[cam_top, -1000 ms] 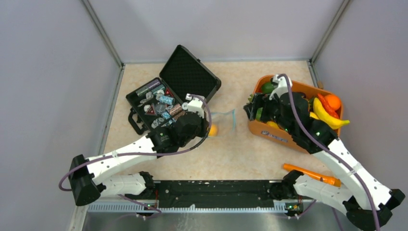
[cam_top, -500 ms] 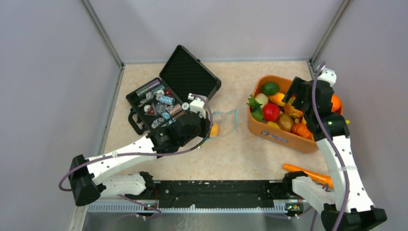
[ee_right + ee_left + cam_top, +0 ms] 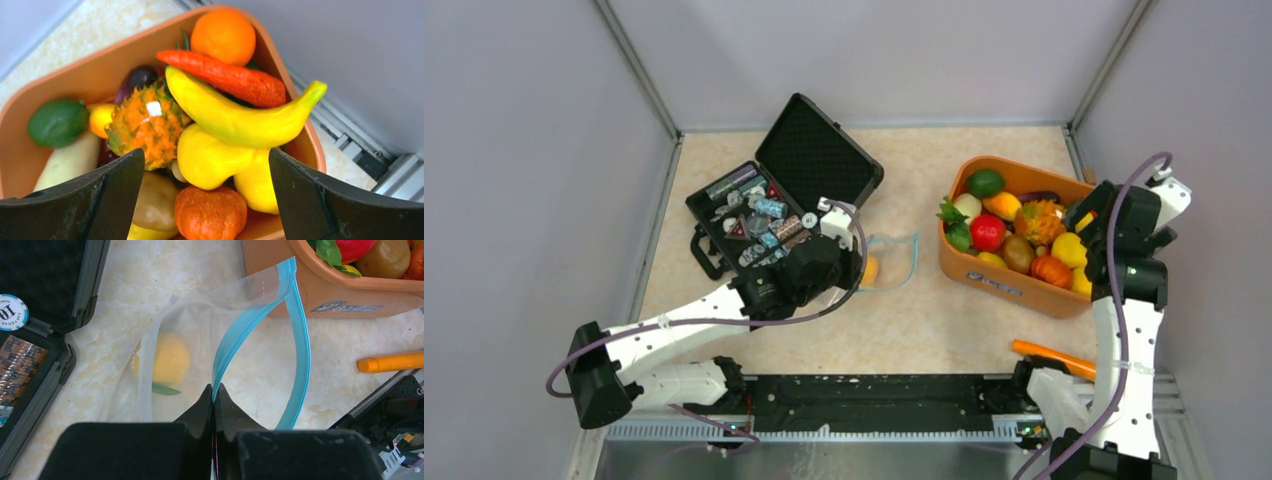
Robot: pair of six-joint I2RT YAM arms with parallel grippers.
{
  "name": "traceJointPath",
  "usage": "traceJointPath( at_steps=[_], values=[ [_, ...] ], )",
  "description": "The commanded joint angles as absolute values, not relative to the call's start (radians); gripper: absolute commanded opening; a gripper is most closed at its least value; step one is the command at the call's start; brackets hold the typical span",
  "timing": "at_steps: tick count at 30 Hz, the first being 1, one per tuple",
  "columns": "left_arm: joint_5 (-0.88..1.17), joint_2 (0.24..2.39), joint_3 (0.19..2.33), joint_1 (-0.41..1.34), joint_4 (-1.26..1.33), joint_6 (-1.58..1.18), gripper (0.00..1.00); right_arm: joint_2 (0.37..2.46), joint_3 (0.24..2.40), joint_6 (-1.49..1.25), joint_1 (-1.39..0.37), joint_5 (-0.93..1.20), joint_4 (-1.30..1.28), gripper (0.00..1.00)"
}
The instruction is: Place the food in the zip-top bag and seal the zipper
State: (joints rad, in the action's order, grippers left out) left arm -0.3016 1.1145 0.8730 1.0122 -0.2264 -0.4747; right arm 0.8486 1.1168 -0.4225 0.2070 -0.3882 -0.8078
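Only 1 yellow fruit (image 3: 167,357) lies in the zip-top bag (image 3: 240,305) on the worktop (image 3: 924,330), its zipper (image 3: 300,355) unsealed and pinched by the left pincer (image 3: 214,392), while the right pincer (image 3: 206,160) hangs wide and empty over the basket (image 3: 999,282) of food (image 3: 235,125).

On the counter (image 3: 924,325), the open case (image 3: 774,205) sits at the left rear and the basket (image 3: 999,282) at the right, with the zip-top bag (image 3: 896,262) lying between them, nearer the case. One fruit (image 3: 169,357) lies inside the bag. The other food (image 3: 987,232) is heaped in the basket, and a stick (image 3: 1049,355) lies before the basket near the front edge.
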Motion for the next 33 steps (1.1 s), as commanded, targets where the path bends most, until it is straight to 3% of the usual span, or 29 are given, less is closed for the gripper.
traceJointPath(
  at_steps=[1,13,17,20,25,27,30,32,33],
  values=[
    [-0.283,1.084,0.869,1.009,-0.143,-0.437,0.0,0.829,1.032,-0.455,0.261,-0.292,-0.822,0.9],
    [-0.249,1.077,0.861,1.009,-0.118,-0.387,0.0,0.872,0.816,-0.523,0.302,-0.249,-0.567,0.76],
    [-0.256,1.077,0.854,1.008,-0.096,-0.392,0.0,0.893,0.804,-0.524,0.303,-0.26,-0.517,0.83],
    [-0.255,1.085,0.859,1.008,-0.095,-0.383,0.0,0.888,0.75,-0.519,0.304,-0.231,-0.429,0.81],
    [-0.245,1.093,0.864,1.008,-0.109,-0.38,0.0,0.898,0.725,-0.511,0.304,-0.132,-0.426,0.7],
    [-0.247,1.094,0.859,1.008,-0.109,-0.385,0.0,0.894,0.727,-0.502,0.304,-0.114,-0.439,0.6],
    [-0.246,1.094,0.858,1.008,-0.114,-0.39,0.0,0.863,0.754,-0.483,0.303,-0.049,-0.466,0.36],
    [-0.249,1.094,0.856,1.008,-0.117,-0.393,0.0,0.83,0.767,-0.488,0.303,0.01,-0.46,0.32],
    [-0.249,1.095,0.856,1.007,-0.117,-0.393,0.0,0.814,0.774,-0.482,0.303,0.061,-0.452,0.25]
  ],
)
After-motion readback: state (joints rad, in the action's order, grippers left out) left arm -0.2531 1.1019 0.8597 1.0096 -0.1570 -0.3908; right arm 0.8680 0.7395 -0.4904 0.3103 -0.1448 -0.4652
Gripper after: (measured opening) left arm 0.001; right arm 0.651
